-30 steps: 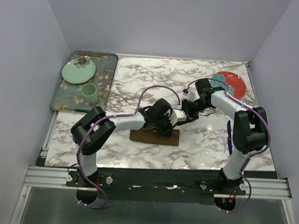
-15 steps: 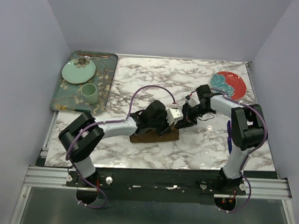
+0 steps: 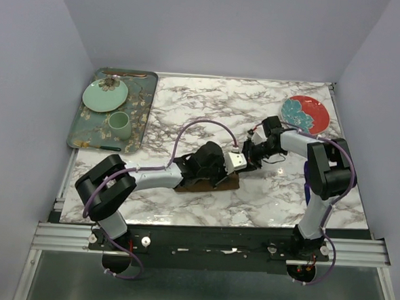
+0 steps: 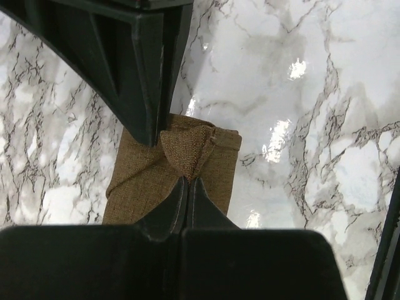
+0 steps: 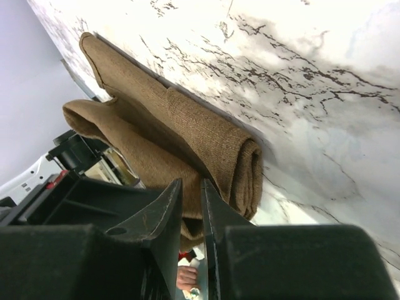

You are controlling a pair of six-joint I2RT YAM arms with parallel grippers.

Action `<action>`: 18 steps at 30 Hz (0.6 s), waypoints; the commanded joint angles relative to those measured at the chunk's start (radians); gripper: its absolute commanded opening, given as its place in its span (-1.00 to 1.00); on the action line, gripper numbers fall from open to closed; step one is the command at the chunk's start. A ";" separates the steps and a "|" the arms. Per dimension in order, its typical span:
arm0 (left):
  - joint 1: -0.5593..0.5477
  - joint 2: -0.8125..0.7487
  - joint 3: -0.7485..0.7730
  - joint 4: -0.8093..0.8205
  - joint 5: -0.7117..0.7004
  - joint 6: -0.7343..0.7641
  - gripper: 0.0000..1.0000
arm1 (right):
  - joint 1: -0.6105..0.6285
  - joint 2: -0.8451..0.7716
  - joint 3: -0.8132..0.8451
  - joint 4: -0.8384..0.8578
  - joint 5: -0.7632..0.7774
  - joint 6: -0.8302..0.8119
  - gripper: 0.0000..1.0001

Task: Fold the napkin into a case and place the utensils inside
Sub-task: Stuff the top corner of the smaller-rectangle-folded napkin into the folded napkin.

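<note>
1. Change since a second ago: the left arm's elbow has sunk toward the near edge. The right gripper has drawn in to the same end of the cloth as the left gripper.
2. Left gripper: fingers pressed together, clamped on a small triangular corner of the napkin, which stands up just ahead of the tips. The rest of the folded band lies beneath it, flat on the marble table.
3. Right gripper: fingers nearly together with a thin slit between them. The napkin's rolled edge sits just beyond the tips. I cannot tell whether a layer is pinched.
4. Utensils: not yet inside. The blue-handled utensil lies well to the right of the right gripper, beside that arm. The copper utensil rests on the floral tray, far from the left gripper.
5. Step in hand, as judged: shaping or opening the case's end. Hold the corner firmly and lift it only slightly. Work one layer at a time, and avoid dragging the band, so that the folds stay stacked.
</note>
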 commanded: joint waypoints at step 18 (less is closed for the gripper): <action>-0.040 -0.024 0.013 -0.029 -0.044 -0.090 -1.00 | 0.027 0.113 0.020 -0.102 0.195 -0.141 -0.59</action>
